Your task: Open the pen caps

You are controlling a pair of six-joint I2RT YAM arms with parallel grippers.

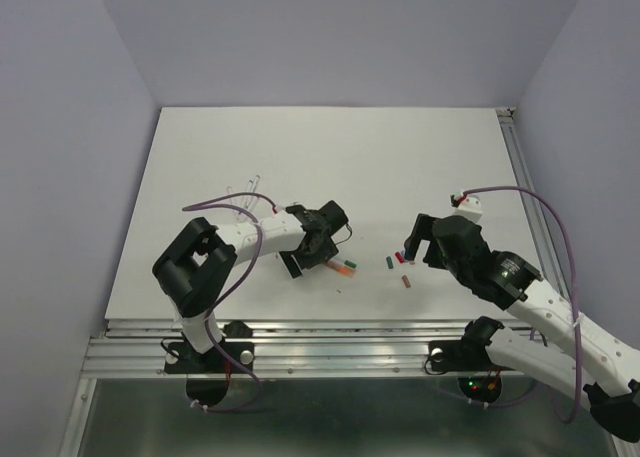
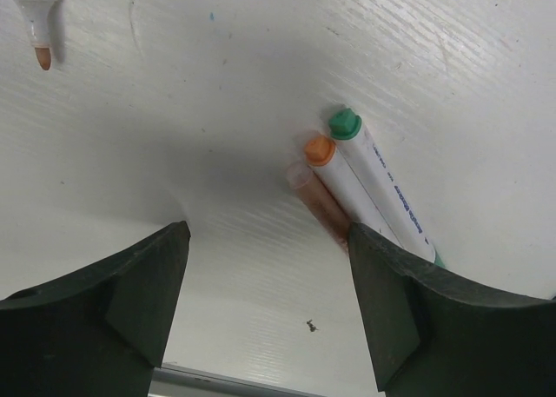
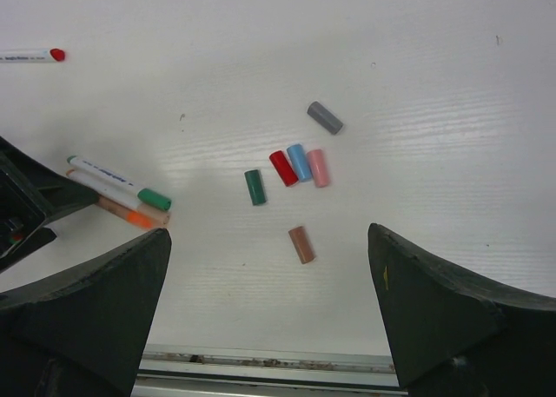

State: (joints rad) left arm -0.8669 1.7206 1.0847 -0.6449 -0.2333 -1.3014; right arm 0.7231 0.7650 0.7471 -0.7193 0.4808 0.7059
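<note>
3 pen caps (image 3: 300,162) side by side, axes approx parallel

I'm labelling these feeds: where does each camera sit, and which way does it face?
Top external: above and behind the bases, looking down on the table; both arms, left pincer and right pincer show.
Left wrist: on the left arm, looking down through its pincer at the green-tipped pen.
Right wrist: on the right arm, looking down through its pincer at the loose caps.
Shared: both wrist views show that pen.
</note>
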